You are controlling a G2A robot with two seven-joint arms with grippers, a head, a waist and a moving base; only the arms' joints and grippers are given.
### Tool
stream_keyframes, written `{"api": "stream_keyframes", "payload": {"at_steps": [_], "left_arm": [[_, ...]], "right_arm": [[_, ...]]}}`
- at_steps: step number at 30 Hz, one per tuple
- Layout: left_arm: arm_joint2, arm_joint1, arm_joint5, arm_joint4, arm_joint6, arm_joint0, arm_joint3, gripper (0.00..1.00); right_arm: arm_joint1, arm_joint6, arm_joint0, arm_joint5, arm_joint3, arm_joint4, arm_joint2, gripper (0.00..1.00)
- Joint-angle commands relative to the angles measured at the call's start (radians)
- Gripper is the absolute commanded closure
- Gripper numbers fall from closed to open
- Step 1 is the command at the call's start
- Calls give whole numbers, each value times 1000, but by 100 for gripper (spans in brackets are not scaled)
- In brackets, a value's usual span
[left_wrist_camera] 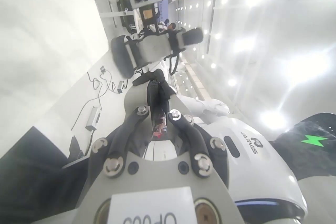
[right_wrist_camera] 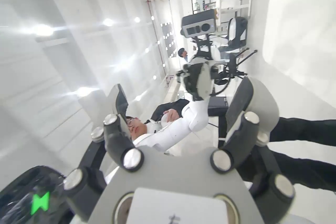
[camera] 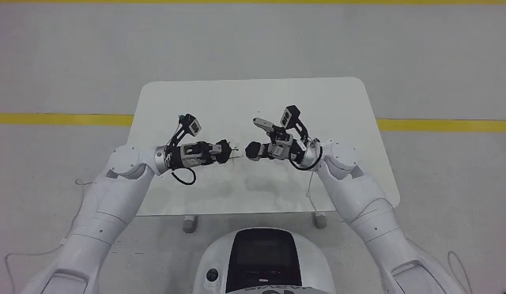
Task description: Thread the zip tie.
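**Zip tie (left_wrist_camera: 147,77) pinched in left gripper (left_wrist_camera: 157,87); right gripper (right_wrist_camera: 181,93) spread**

Both grippers are held above the white table (camera: 332,104), tips facing each other. The left jaws are pressed together on the dark zip tie, which sticks out past the fingertips. The right jaws stand wide apart just to the right, with a small gap to the tie.

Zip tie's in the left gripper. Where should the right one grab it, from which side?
Probably the short black end of the zip tie poking past the shut left gripper; come head-on, since the open right gripper faces it.
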Motion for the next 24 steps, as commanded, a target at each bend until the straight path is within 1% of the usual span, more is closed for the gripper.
{"api": "stream_keyframes", "payload": {"at_steps": [1,3,7,8,9,10,11,12,13,15,17,18,21,22,24], "left_arm": [[-1,3,-7,12,-16,-3,21,100],[0,4,-20,27,-15,-8,28,100],[0,4,-20,27,-15,-8,28,100],[1,3,-18,26,-9,-7,26,100],[6,2,-11,16,14,-1,15,100],[9,1,-9,12,18,2,9,100],[10,2,-9,14,19,2,8,100],[8,2,-10,8,22,3,9,100],[8,3,-10,-2,14,4,8,100],[4,5,-12,-10,8,4,10,100],[3,6,-11,-21,-1,4,13,100],[4,7,-12,-19,-2,3,14,100],[4,7,-15,-19,-3,5,16,100],[4,7,-15,-19,-3,5,16,100],[4,7,-15,-19,-3,5,16,100]], "right_arm": [[-2,53,27,4,42,31,-7,0],[-2,60,34,1,54,31,-7,0],[-2,60,34,1,54,31,-7,0],[-2,51,29,-1,49,33,-8,0],[-2,41,17,-8,43,31,-12,0],[-2,37,12,-13,44,29,-15,4],[-2,39,10,-15,47,31,-18,12],[-2,43,10,-15,53,39,-21,15],[-3,46,12,-17,62,45,-25,22],[-5,53,15,-20,78,58,-32,41],[-8,64,18,-22,98,80,-39,53],[-9,71,19,-22,106,90,-41,57],[-11,95,26,-24,128,108,-50,65],[-11,99,28,-25,134,111,-53,70],[-12,106,34,-27,145,110,-60,75]]}}
